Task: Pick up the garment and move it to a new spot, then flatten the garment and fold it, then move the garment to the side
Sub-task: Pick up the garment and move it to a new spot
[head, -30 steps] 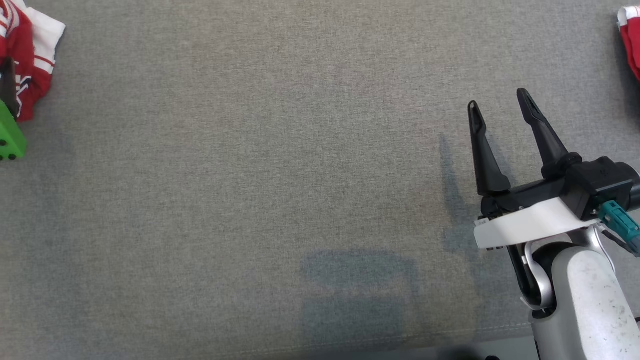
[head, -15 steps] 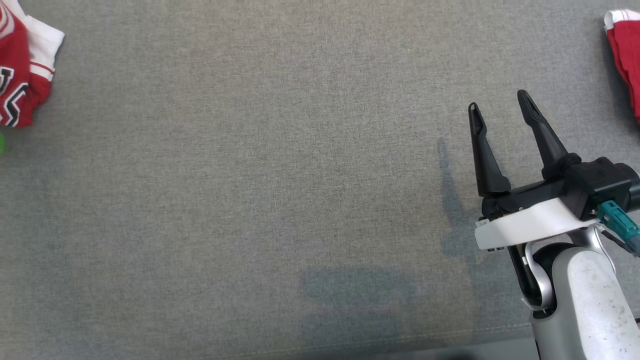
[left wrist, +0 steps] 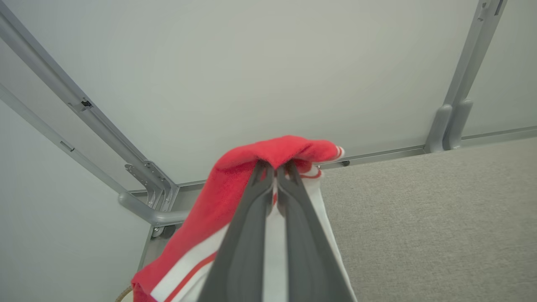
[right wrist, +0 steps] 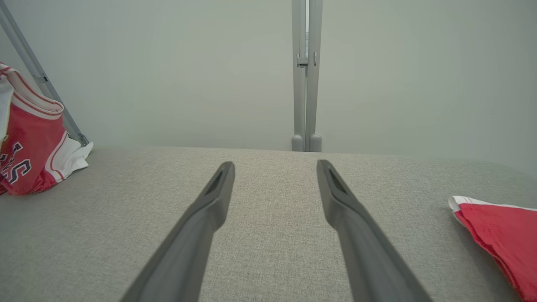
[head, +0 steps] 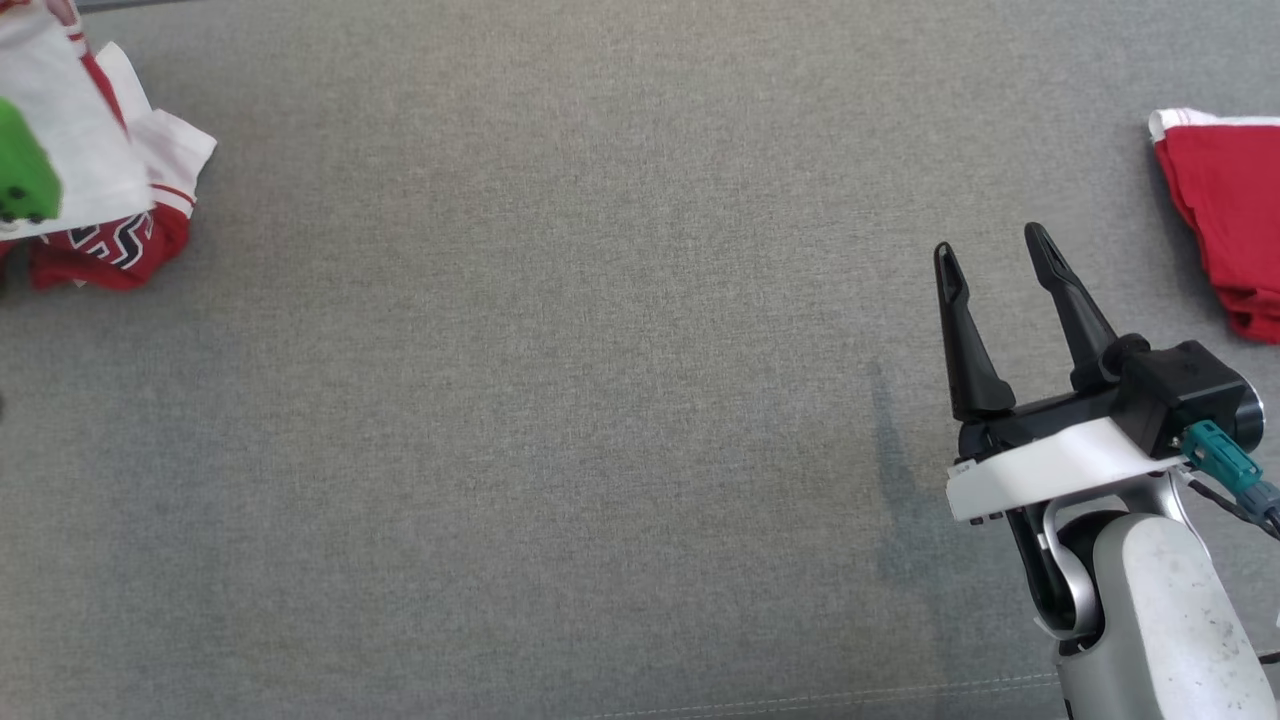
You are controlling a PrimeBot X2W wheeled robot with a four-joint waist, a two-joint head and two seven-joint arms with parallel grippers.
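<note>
The left hand is closed tight, its two fingers pinching a red fold of the garment, whose red and white cloth hangs down from the grip. On the head view the garment is at the far left edge of the grey worktop, its lower part bunched on the surface. The right hand hovers over the near right of the worktop with its fingers spread wide and nothing between them. A second red cloth lies flat at the far right, well apart from the right hand.
</note>
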